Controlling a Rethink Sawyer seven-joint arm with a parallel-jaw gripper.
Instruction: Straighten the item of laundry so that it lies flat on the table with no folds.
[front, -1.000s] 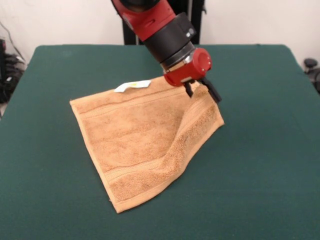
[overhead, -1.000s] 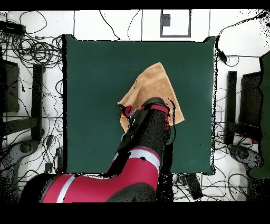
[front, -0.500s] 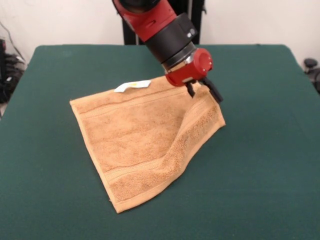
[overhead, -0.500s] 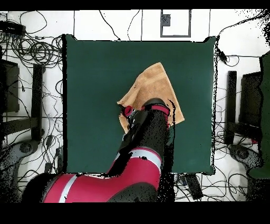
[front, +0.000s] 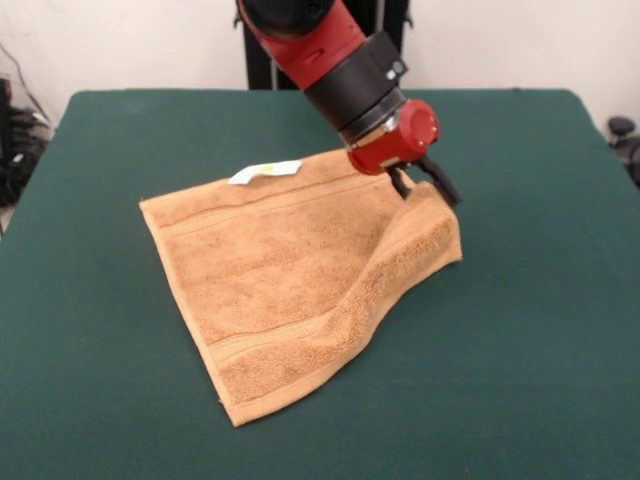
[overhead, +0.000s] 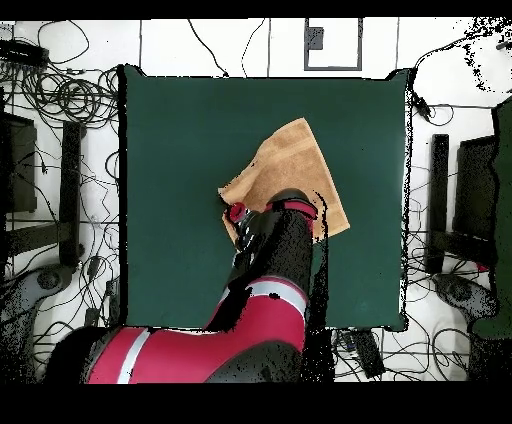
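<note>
The golden-tan towel (front: 290, 270) lies in the middle of the dark green table (front: 540, 340), with its white tag (front: 265, 171) at the far edge. Its right corner is lifted off the table, with a raised fold running down from it. My gripper (front: 425, 187) is shut on that lifted corner. In the overhead view the towel (overhead: 295, 165) shows above my arm, which hides its lower part, and the gripper (overhead: 232, 212) sits at its left corner. The table (overhead: 180, 130) is far bigger than the towel.
The table's right edge (front: 600, 150) lies well to the right of the gripper. Cables and stands (overhead: 60, 110) surround the table on the floor.
My gripper has moved to the right in the front view with the towel corner in it, drawing that side of the towel outward. The rest of the towel has stayed put.
</note>
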